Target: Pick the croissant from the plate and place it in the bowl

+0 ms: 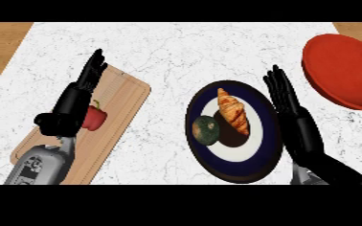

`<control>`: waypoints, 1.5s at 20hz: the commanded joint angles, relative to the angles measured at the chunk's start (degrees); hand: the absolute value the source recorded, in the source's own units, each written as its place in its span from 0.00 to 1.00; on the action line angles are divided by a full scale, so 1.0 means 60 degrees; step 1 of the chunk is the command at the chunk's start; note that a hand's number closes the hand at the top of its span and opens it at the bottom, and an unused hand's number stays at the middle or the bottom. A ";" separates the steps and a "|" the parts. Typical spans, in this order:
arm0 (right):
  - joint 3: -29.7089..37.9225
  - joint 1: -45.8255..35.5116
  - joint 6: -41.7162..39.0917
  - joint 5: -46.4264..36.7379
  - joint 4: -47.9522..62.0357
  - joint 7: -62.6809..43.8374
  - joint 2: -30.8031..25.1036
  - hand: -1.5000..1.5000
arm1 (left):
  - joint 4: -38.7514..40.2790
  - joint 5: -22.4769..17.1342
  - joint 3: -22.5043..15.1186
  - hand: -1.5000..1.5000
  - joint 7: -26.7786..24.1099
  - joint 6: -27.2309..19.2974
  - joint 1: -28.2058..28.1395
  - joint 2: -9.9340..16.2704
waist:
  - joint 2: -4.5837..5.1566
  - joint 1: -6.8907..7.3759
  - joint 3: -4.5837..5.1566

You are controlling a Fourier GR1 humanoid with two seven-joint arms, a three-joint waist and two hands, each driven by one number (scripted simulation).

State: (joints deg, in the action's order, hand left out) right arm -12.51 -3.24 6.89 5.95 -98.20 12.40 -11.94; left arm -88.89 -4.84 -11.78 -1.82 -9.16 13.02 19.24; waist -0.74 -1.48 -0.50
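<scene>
A golden croissant lies on a dark blue plate with a white ring, in the middle right of the head view. Beside it on the plate sits a dark green round vegetable. The red bowl stands at the far right edge, partly cut off. My right hand is open with straight fingers, just right of the plate's rim and not touching the croissant. At the left, my left hand is open over the wooden board, fingers pointing up.
A wooden cutting board lies at the left with a red pepper on it, partly behind my left hand. The white marble counter stretches behind; wooden strips show at the top corners.
</scene>
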 commanded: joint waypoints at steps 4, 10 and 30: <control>-0.0642 -0.1515 0.0507 -0.1690 0.0674 -0.2287 -0.0295 0.00 | -0.0546 -0.1557 0.1114 0.50 0.0317 0.0459 -0.0299 -0.0198 | 0.0105 0.0535 0.0104; -0.0069 -0.2110 0.2605 -0.5304 0.2568 -0.3911 -0.1555 0.00 | 0.0003 -0.2553 0.1570 0.50 -0.0021 0.0932 -0.0544 -0.0524 | 0.0195 0.0570 0.0134; -0.2576 -0.7110 -0.7527 -0.6282 0.4893 -1.0995 -0.0951 0.00 | 0.0161 -0.2957 0.2112 0.50 0.0468 0.1331 -0.0350 -0.0184 | 0.0076 0.0443 0.0147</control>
State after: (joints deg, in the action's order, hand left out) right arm -26.51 -41.70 -24.81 -35.77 -70.57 -44.36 -22.41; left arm -88.97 -22.85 0.55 1.23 -1.29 9.87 17.91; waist -0.16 1.88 0.45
